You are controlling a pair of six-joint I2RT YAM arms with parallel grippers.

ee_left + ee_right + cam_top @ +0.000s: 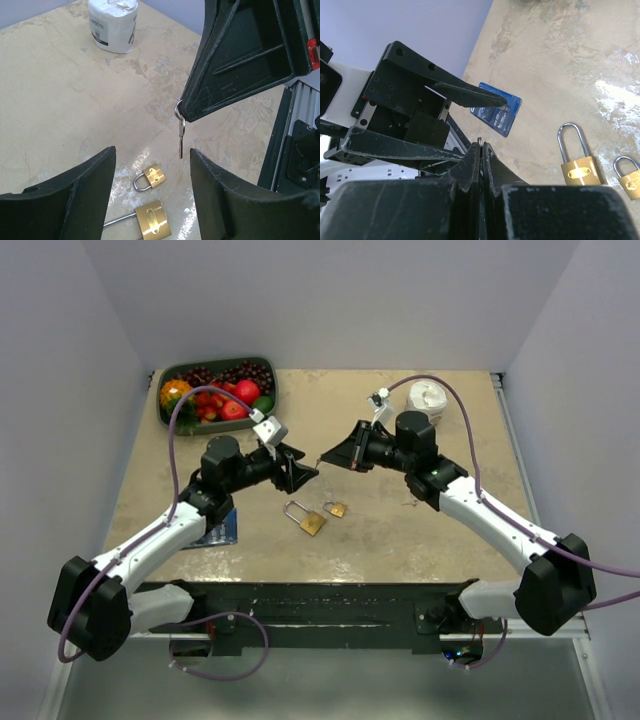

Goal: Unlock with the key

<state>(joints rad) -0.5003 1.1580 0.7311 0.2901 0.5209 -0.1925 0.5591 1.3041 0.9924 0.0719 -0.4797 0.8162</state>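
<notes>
- The key is already off the surface. The right gripper has its jaws pinched tight on the key's head and ring, in mid-air over the middle of the surface.
- The left gripper has its jaws spread wide and holds nothing. In the left wrist view the key hangs between and above them.
- Neither the larger brass padlock nor the smaller brass padlock is held. Both lie flat below the key, and their shackles look closed.
- Judged remaining: steady a padlock, seat the blade in its keyway, and turn it.
- The key's long axis is close to vertical, with the head up in the jaws and the blade tip pointing down at the surface.
</notes>
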